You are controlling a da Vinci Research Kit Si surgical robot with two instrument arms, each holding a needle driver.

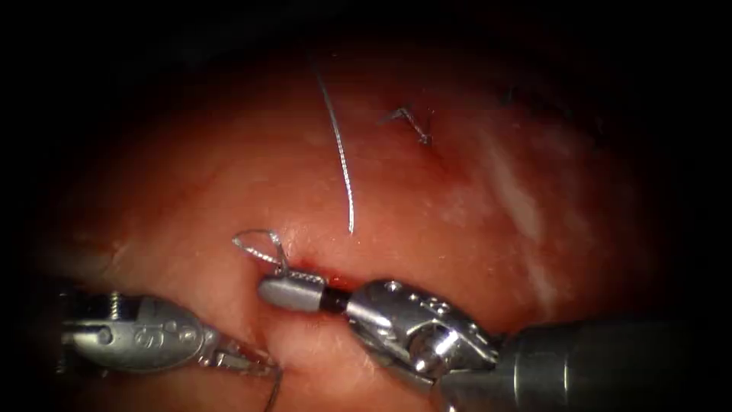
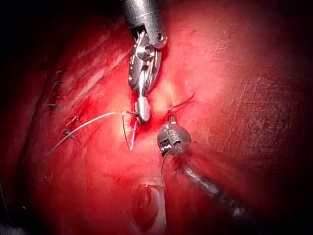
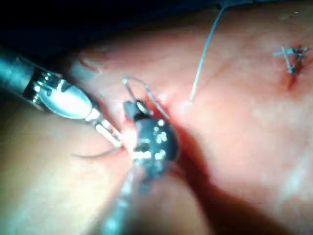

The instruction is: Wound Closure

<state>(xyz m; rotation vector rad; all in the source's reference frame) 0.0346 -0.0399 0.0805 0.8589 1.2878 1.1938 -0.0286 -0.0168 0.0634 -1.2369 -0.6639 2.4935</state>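
Right end effector pinches thread at the cut; left end effector pinches the needle.

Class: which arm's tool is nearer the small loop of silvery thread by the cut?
Right. The right tool touches the small loop of silvery thread, its tip just below it. The left tool sits farther off, lower left.

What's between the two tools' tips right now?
In the endoscope view, bare tissue separates the left tool, holding the needle, from the right tool, beside a thread loop.
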